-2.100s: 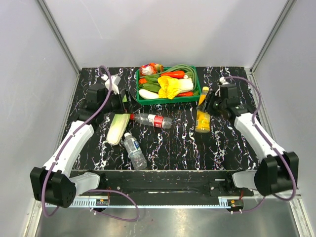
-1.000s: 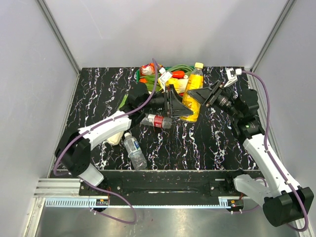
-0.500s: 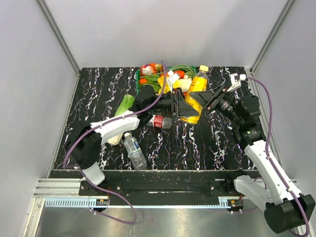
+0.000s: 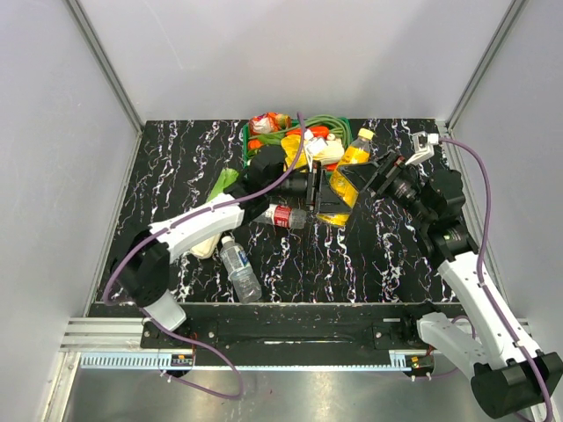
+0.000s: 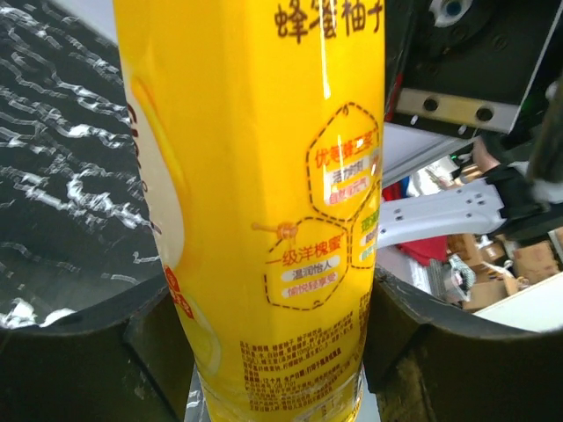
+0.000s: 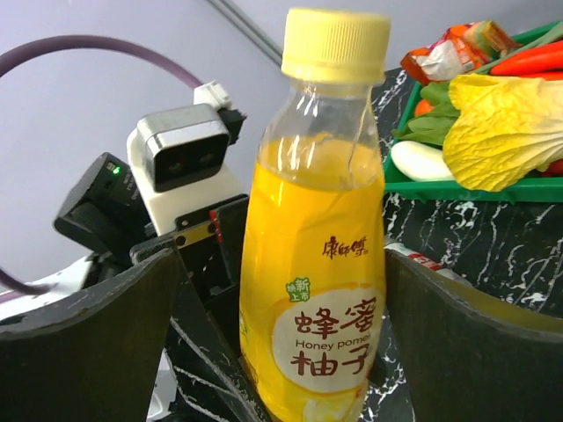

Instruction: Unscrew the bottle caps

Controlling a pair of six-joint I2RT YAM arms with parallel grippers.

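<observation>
Newly opened, the right gripper (image 6: 283,281) straddles the bottle (image 6: 312,369) below its yellow cap (image 6: 336,44); the left gripper (image 5: 273,352) clamps its body.

White links (image 4: 193,227), black joints (image 4: 145,264), purple cables (image 6: 88,41) (looping)

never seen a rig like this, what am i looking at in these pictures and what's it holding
Two robot arms with two-finger grippers, bolted to a table. The wide picture looks down from above; the other two come from cameras on each wrist. The left gripper is clamped on a yellow juice bottle, its yellow cap still on. The right gripper stands open around it, not touching. A red-labelled bottle and a clear water bottle lie on the table, near a green tray of vegetables.
</observation>
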